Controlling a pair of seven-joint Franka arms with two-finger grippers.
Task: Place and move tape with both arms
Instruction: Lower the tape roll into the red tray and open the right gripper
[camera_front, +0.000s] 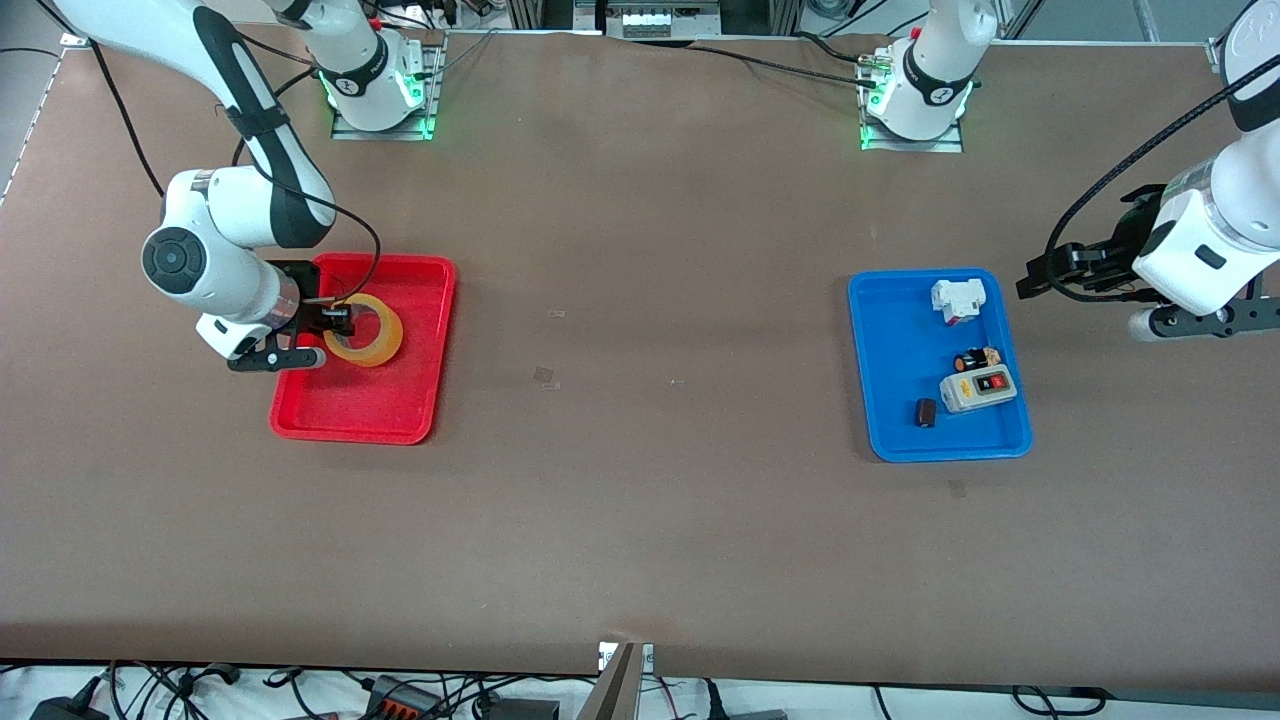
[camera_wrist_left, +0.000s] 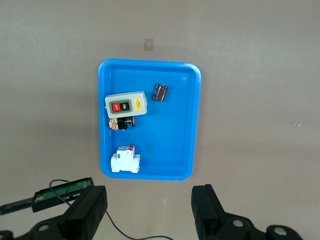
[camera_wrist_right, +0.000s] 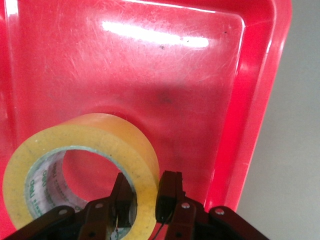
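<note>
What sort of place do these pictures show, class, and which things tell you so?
Probably a robotics lab or test bench: two white arms bolted to a brown table, a red tray and a blue tray laid out for trials, and loose cables along the edges.

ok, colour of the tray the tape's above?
Red tray, clearest in the right wrist view; the right gripper grips the yellowish tape wall there.

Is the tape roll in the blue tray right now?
No. The tape is held just above the red tray, with the right hand clamped on its wall; the blue tray holds only small parts.
</note>
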